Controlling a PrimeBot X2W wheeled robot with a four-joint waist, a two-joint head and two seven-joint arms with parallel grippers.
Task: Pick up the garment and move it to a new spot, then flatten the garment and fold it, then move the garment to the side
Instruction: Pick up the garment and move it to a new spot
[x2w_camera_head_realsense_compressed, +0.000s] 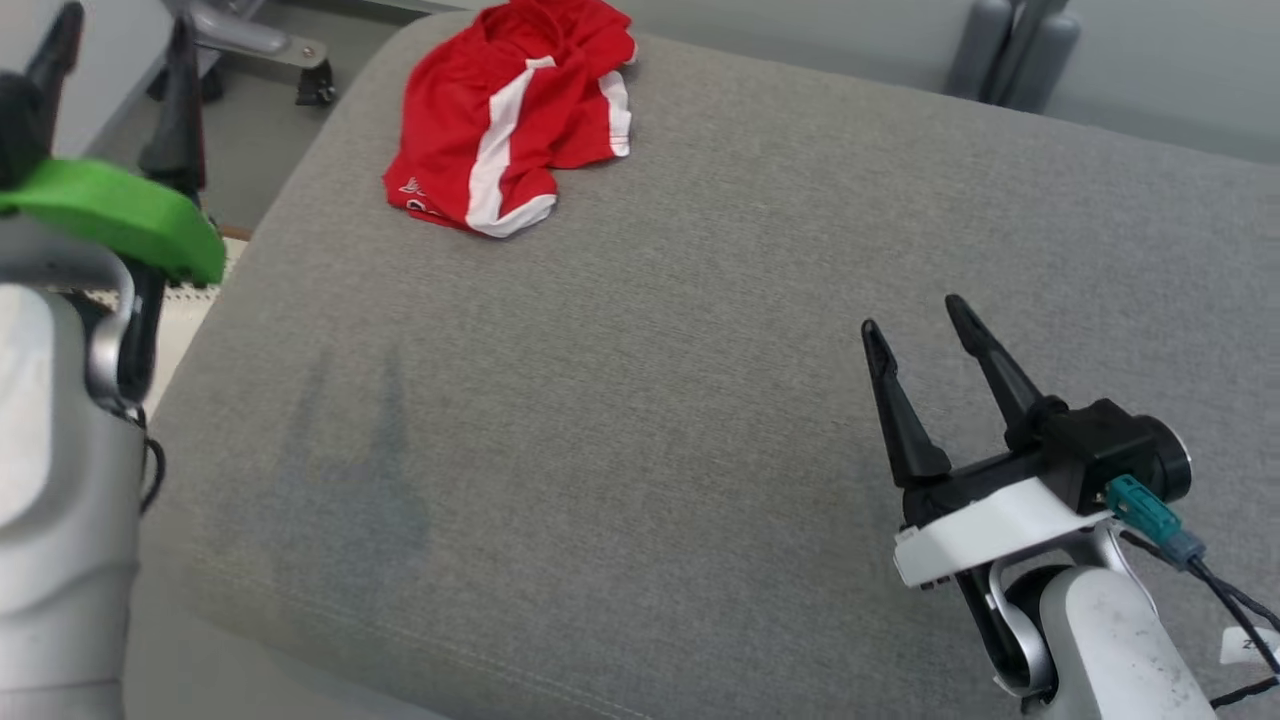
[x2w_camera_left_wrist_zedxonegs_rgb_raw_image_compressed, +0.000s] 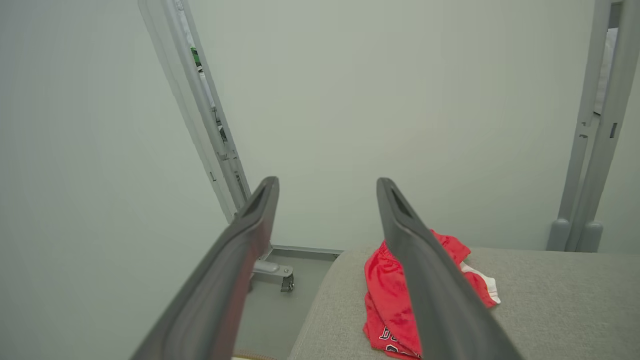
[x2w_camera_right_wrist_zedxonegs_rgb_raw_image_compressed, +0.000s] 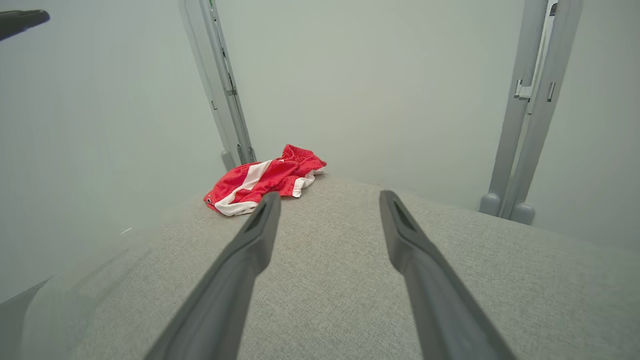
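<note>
Over the near right part of the grey padded surface (x2w_camera_head_realsense_compressed: 650, 400), the right gripper (x2w_camera_head_realsense_compressed: 910, 313) hovers with its 2 fingers spread, holding nothing. The left gripper (x2w_camera_head_realsense_compressed: 127, 15) stands off the surface's left edge, fingers likewise apart and empty. The red garment (x2w_camera_head_realsense_compressed: 510, 120) with white stripes lies crumpled at the surface's far left corner.

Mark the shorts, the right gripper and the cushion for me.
shorts (x2w_camera_head_realsense_compressed: 508, 122): head view, white side stripe at the middle.
right gripper (x2w_camera_head_realsense_compressed: 910, 313): head view, midway between its fingertips.
cushion (x2w_camera_head_realsense_compressed: 640, 400): head view, bare gray fabric.
</note>
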